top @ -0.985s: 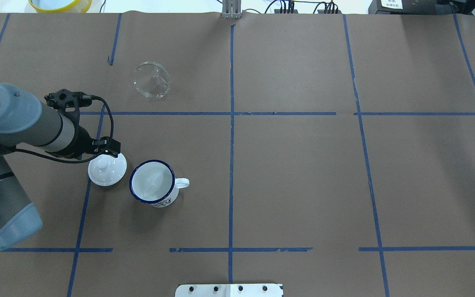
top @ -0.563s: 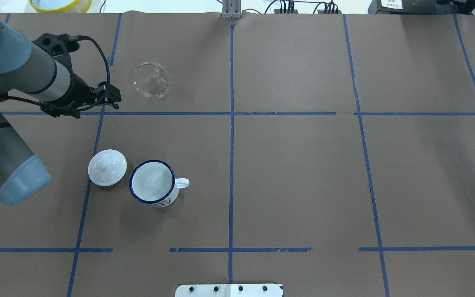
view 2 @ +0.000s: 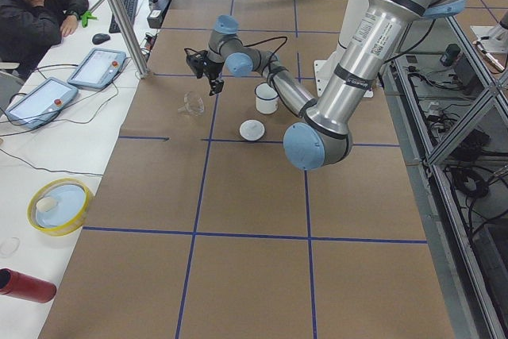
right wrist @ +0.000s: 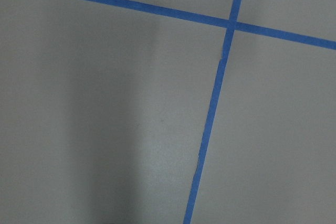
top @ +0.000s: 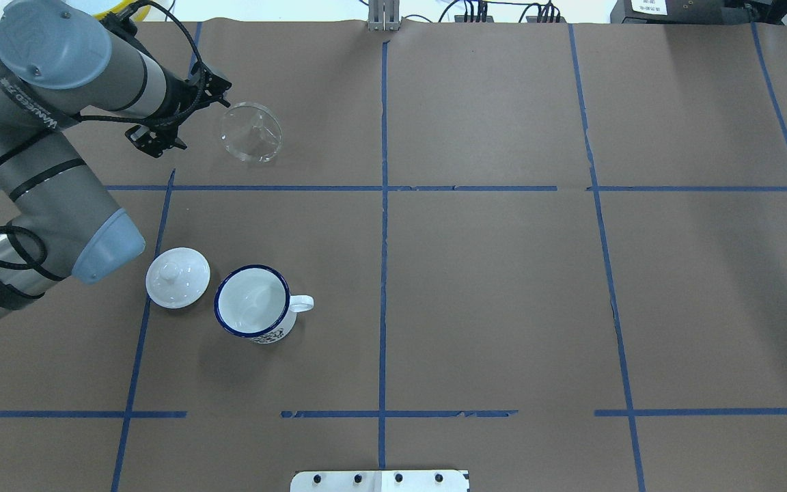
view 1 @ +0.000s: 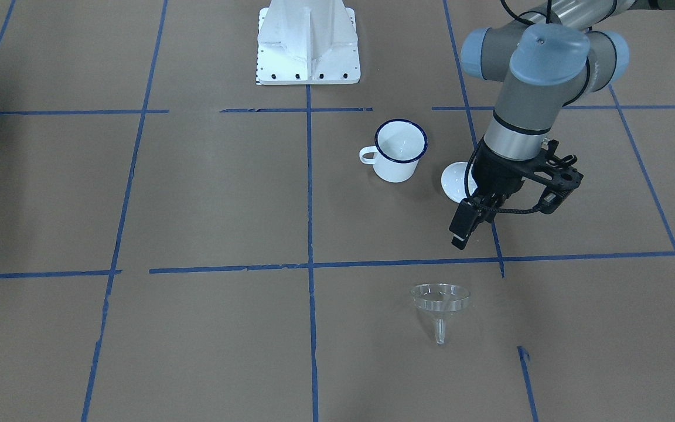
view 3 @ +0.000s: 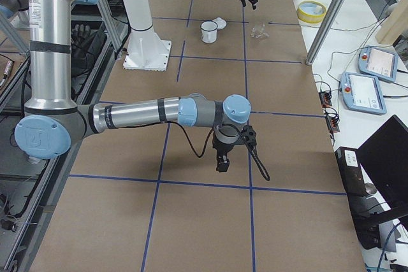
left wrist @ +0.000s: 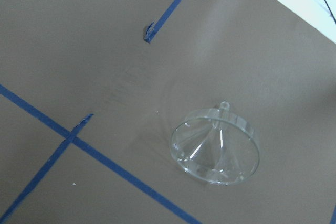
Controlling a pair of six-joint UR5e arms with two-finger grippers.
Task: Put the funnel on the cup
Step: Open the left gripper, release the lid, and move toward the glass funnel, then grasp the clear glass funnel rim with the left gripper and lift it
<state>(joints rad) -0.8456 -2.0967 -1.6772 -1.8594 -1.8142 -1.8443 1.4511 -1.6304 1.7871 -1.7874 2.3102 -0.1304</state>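
Note:
The clear funnel (top: 251, 132) lies on its side on the brown paper at the far left, also in the front view (view 1: 440, 299) and in the left wrist view (left wrist: 215, 145). The cup (top: 253, 303), a white mug with a dark-blue rim, stands upright and empty nearer the robot (view 1: 399, 149). My left gripper (top: 219, 92) hovers above the table just left of the funnel, apart from it, empty, and looks open (view 1: 465, 228). My right gripper (view 3: 223, 164) shows only in the exterior right view, low over bare paper far from both; I cannot tell its state.
A round white lid with a knob (top: 177, 277) lies just left of the cup. A yellow-rimmed bowl (top: 100, 7) sits beyond the far left table edge. The white robot base plate (view 1: 308, 41) is at the near edge. Blue tape lines grid the paper.
My left gripper has moved from beside the white lid away across the table to next to the funnel. The lid, cup and funnel have not moved.

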